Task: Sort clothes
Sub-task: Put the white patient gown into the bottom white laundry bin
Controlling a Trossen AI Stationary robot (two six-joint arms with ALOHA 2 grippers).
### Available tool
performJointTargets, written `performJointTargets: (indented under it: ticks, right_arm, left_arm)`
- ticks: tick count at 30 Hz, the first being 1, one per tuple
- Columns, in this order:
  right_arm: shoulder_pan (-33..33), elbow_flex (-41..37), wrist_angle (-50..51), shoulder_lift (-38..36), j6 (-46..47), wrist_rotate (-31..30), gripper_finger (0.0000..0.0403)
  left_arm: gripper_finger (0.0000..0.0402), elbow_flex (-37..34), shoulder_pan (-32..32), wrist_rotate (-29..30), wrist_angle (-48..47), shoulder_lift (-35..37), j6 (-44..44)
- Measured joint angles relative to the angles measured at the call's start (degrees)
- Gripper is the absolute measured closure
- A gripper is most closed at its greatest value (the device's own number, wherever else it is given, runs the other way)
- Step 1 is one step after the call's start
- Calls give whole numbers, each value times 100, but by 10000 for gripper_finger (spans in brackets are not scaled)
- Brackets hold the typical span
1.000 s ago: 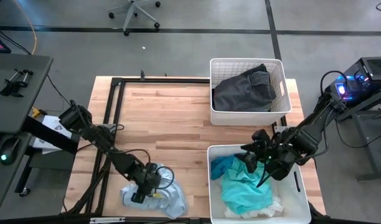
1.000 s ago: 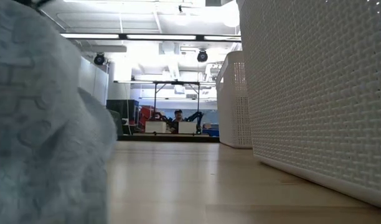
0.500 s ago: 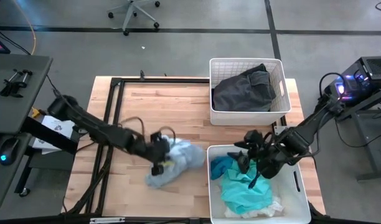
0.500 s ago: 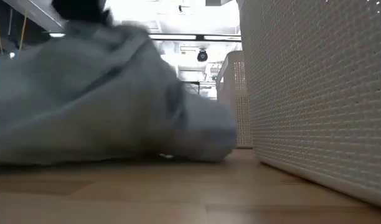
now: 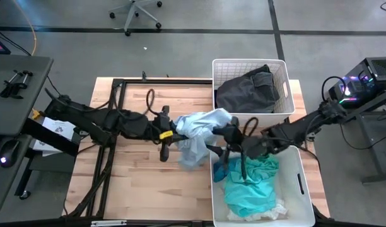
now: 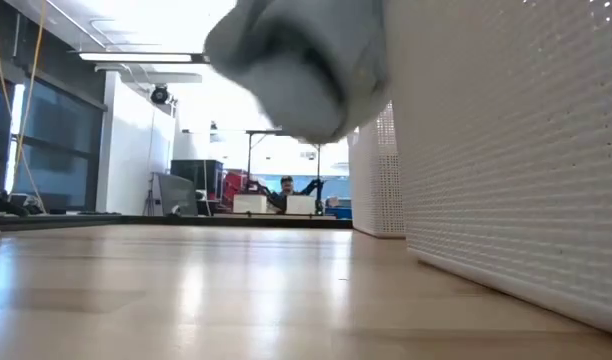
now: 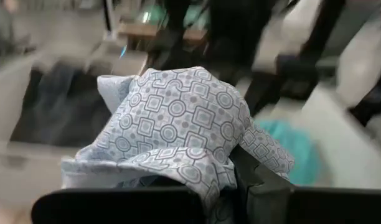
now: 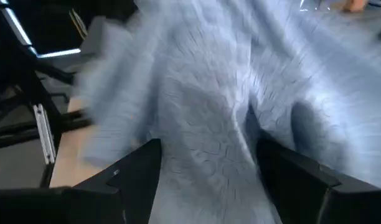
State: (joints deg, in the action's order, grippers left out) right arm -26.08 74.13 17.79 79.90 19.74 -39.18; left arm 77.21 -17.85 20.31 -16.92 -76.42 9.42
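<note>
Fingers of the left gripper are clamped tight on a pale blue patterned garment, holding it lifted off the desk; in the left wrist view the cloth bunches over them so that only their dark bases show. From above, the garment hangs over the middle of the desk, just beside the near bin's left wall, its upper fold reaching toward the far bin's front rim.

The right gripper reaches across the near bin's far-left corner to the same garment. Its 2 fingers stand wide apart, and the cloth fills the space ahead of them (whether they touch it cannot be told).

Inside the near bin lie a teal garment and a scrap of white cloth at its near edge, partly hidden beneath the teal. The far bin, at the desk's far-right corner, holds a dark grey garment.

In the low view only the blurred bottom of the hanging garment shows, clear of the desk, with the near bin's woven wall filling the right side. A person sits far back in the room, too small to make out.
</note>
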Motion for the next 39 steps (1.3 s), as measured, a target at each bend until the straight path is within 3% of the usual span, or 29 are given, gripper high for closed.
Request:
performJointTargets:
  ticks: [5,8,12,17,19,24,31,36,39]
  right_arm:
    - [448,0,-830,136,-370,1101,156]
    - [589,2,-1254,228,-555,1558,184]
    - [673,2,-1907,396,-717,1862,254]
    - [701,0,-2701,564,-727,2233,374]
    - [685,0,-2743,568,-785,2267,392]
    - [437,130,-2661,413,-975,1754,391]
    - [-89,714,-2258,-27,-1806,894,399]
    - [-802,1699,-1020,-297,-2385,0,399]
    - [-1317,2532,372,-374,-2122,-266,400]
  left_arm:
    - [387,230,0,-546,749,-112,-163]
    - [387,246,-2,-727,1106,-103,-159]
    - [384,251,-4,-773,1243,-104,-160]
    - [383,264,-6,-781,1259,-162,-210]
    - [381,264,-8,-790,1229,-169,-210]
    - [359,266,-17,-670,1078,-81,-168]
    - [285,274,-15,-610,898,105,-60]
    - [247,266,-17,-434,646,254,-59]
    - [240,264,-17,-414,457,278,-40]
